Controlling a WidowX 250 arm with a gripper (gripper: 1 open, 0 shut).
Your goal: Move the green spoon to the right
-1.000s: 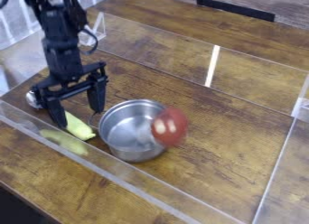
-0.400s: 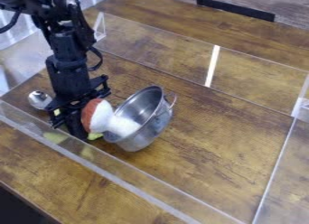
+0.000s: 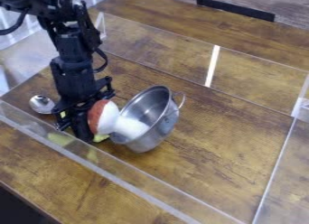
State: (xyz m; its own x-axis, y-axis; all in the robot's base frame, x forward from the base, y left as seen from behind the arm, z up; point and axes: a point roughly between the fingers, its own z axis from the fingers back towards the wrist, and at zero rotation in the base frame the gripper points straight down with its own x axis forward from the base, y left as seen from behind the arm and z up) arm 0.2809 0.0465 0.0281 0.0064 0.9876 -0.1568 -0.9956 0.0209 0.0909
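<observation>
A: Where is the green spoon [image 3: 57,119]?
B: At the left, near the clear front wall of the wooden table [image 3: 229,92]. Its shiny silver bowl pokes out left of the black gripper [image 3: 79,126]; a bit of its yellow-green handle shows lower down, under the gripper.
A: And the pincer?
B: Pointing straight down, fingers drawn together over the handle; an actual hold can't be made out.
A: The pot?
B: The steel pot [image 3: 147,119] is tipped on its side, touching the red-capped mushroom toy [image 3: 99,117] just beside the gripper.
</observation>
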